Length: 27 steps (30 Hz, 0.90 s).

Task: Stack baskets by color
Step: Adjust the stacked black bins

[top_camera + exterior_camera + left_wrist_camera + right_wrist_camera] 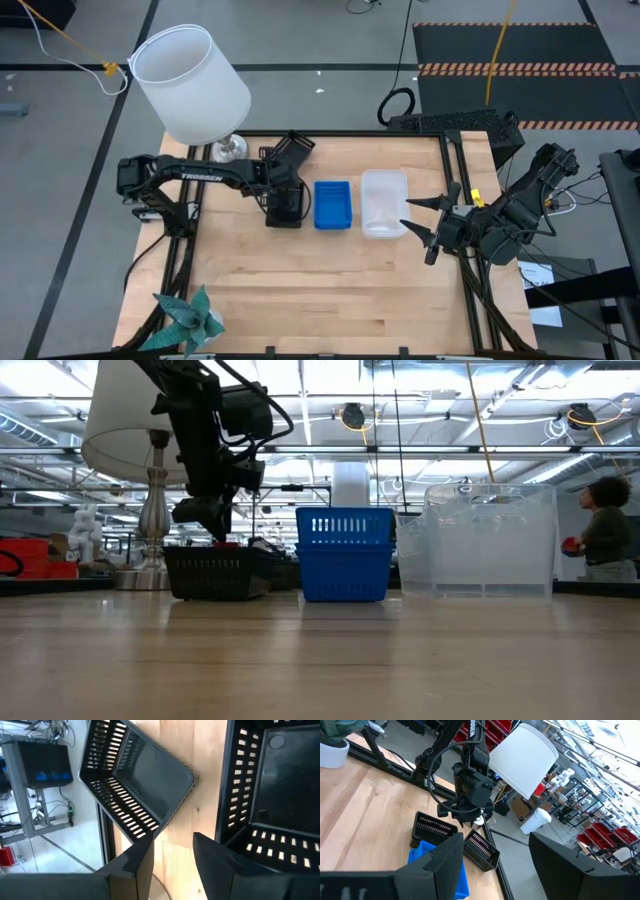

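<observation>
A black basket sits flat on the table. A second black basket lies turned askew at the far edge, by the lamp's foot. To the right stand a stack of blue baskets and a stack of clear baskets. My left gripper hangs just above the near black basket's left rim, pointing steeply down. It is open, with bare wood showing between its fingers. My right gripper waits open at the table's right edge, beside the clear stack.
A white lampshade on a metal stand overhangs the far left corner. A teal potted plant sits at the near left corner. Bare wood spreads along the near half. A person stands in the room beyond.
</observation>
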Tool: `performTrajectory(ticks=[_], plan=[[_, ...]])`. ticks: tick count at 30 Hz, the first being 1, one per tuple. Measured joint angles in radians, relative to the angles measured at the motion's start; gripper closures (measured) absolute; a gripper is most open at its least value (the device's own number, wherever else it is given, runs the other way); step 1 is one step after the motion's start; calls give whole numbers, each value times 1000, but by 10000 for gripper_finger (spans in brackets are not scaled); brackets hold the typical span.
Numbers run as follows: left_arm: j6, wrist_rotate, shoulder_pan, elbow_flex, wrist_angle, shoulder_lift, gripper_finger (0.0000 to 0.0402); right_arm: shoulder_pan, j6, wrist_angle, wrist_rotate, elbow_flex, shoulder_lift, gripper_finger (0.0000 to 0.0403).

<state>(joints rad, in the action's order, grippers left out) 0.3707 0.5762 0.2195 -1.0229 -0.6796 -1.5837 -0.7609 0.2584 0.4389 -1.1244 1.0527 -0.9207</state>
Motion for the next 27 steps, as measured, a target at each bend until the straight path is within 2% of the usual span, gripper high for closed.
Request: performTrajectory(ticks=[8,11,16,27], plan=[[2,-1,0,0,1,0,201,0,0,0,0,0,0,184],[32,-3,0,0,1,0,191,0,0,0,0,0,0,184],[66,-20,0,19,1,0,201,0,0,0,0,0,0,184],[198,-14,4,79,61,0,255,0,12,0,0,0,0,184]])
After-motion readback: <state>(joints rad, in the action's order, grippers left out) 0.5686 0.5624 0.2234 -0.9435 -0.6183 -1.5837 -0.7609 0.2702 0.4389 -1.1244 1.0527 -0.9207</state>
